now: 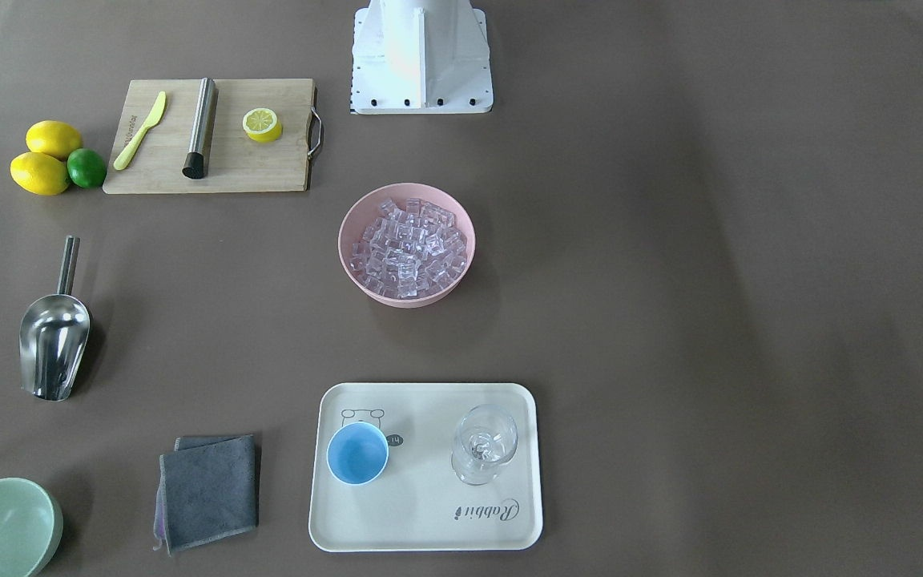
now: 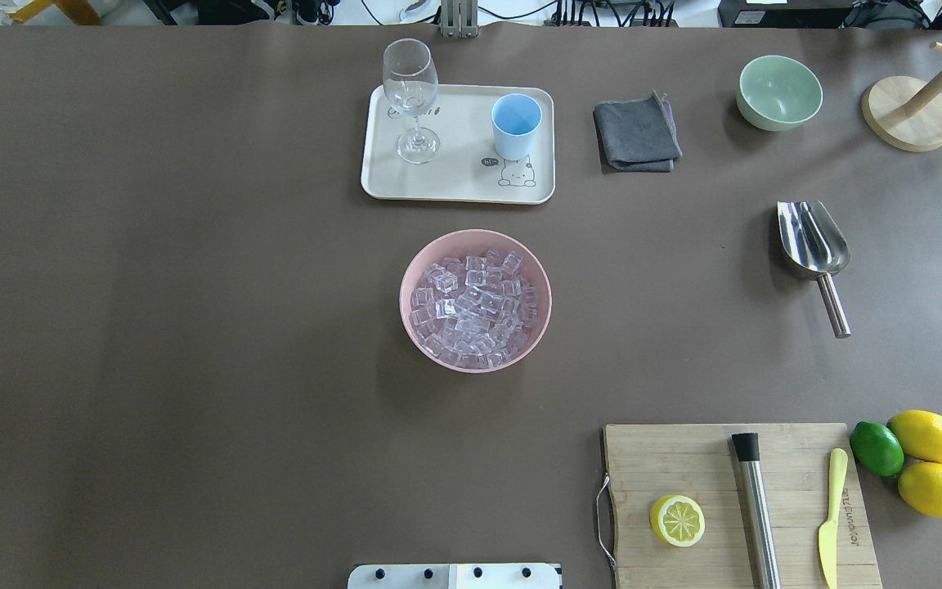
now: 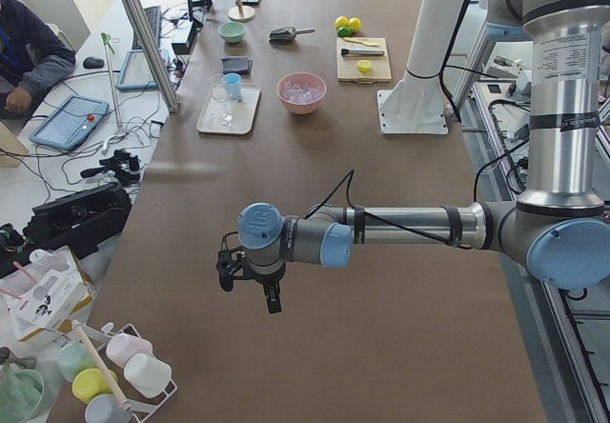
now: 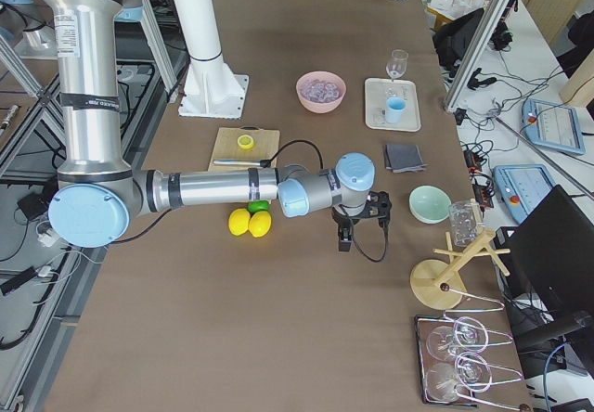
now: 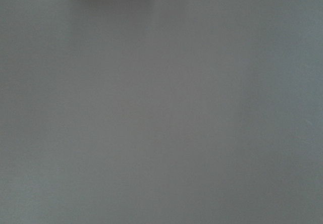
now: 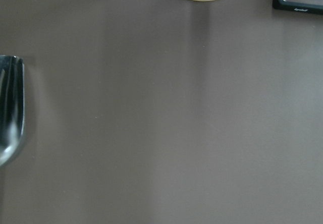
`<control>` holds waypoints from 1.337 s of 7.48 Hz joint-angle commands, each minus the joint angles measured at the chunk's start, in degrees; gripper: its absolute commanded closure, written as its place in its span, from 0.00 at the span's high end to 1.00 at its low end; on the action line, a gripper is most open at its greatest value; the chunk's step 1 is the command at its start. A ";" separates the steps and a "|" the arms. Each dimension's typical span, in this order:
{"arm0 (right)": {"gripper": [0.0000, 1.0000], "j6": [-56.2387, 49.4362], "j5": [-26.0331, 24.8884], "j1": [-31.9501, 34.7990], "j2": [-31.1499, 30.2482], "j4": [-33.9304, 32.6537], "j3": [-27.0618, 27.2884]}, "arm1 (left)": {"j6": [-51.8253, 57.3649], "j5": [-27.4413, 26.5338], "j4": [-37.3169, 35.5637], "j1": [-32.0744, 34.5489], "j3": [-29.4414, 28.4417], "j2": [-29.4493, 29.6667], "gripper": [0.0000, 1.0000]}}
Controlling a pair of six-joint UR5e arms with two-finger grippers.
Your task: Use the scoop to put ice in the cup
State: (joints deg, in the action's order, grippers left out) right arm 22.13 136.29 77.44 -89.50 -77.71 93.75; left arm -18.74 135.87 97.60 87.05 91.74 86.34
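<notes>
The ice (image 1: 407, 244) fills a pink bowl (image 1: 343, 240) at the table's middle; it also shows in the overhead view (image 2: 475, 307). The light-blue cup (image 1: 357, 453) stands empty on a cream tray (image 1: 429, 513). The steel scoop (image 2: 813, 241) lies on the table on my right side, with its handle toward me. Its edge shows in the right wrist view (image 6: 10, 108). My right gripper (image 4: 362, 231) hangs above the table just beyond the scoop. My left gripper (image 3: 250, 290) hangs over bare table at the left end. Both are open.
A stemmed glass (image 1: 484, 442) shares the tray. A grey cloth (image 2: 636, 131) and a green bowl (image 2: 778, 92) lie at the far right. A cutting board (image 2: 684, 458) holds a lemon half, a steel rod and a knife. Lemons and a lime (image 2: 925, 454) sit beside it. A wooden stand (image 2: 908, 114) is at the far right.
</notes>
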 commanded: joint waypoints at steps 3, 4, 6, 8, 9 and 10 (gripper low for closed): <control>1.00 26.96 -0.23 -13.68 0.37 2.74 5.99 | -0.33 -8.86 0.48 -18.29 3.16 8.39 0.98; 1.00 27.52 -1.63 -16.50 0.90 2.65 6.26 | -0.42 -8.69 0.75 -19.54 5.09 9.62 0.98; 1.00 26.83 -2.43 -19.76 0.55 2.65 6.00 | -0.51 -8.69 0.84 -23.40 8.96 11.83 0.98; 1.00 26.65 -5.76 -22.84 0.46 2.56 5.30 | -0.51 -8.69 1.01 -28.05 13.18 14.63 0.98; 1.00 25.34 -6.90 -23.73 0.64 2.56 4.78 | -0.59 -8.95 1.10 -30.86 14.24 16.64 0.98; 1.00 22.98 -7.78 -24.08 0.38 2.47 4.34 | -0.51 -9.30 2.58 -32.89 14.51 18.49 0.98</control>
State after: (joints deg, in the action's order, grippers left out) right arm 48.03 130.34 54.61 -88.95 -75.14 98.90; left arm -19.29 127.04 98.71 58.25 104.82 101.71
